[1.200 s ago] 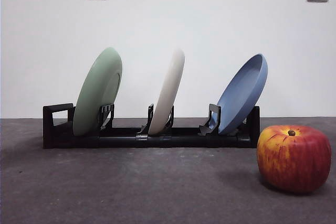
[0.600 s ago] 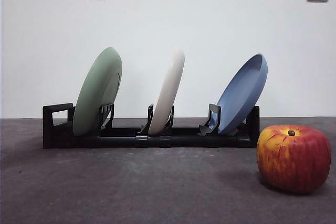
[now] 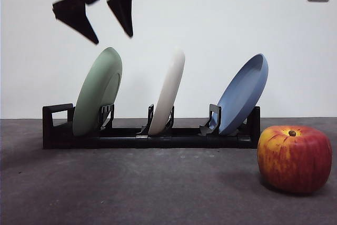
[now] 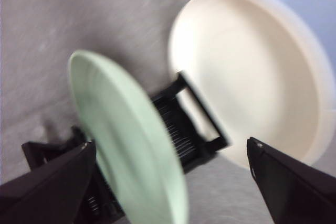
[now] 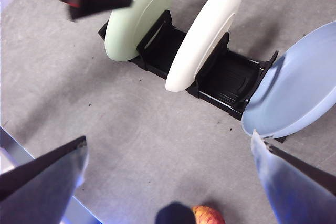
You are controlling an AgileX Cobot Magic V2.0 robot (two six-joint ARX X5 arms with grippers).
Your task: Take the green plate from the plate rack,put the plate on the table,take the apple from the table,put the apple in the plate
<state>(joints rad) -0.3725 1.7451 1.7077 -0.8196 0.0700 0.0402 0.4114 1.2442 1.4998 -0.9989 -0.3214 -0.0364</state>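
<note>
Left gripper [image 3: 110, 38] hangs just above the green plate [image 3: 97, 92], fingers spread wide and empty, roughly at the plate's 12 o'clock; the plate leans in the end slot of the plate rack [image 3: 152, 139]. I'd come down straddling the top rim, one finger either face, and close before lifting along its lean (cream plate [image 3: 168, 92] stands next slot over). Right gripper [image 5: 168, 182] waits high, fingers apart; apple [image 3: 294, 158] sits on the table [image 3: 131, 188].

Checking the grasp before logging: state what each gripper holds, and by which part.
Nothing is held. The left gripper hangs open above the green plate, not touching it. The right gripper is open high over the table.
</note>
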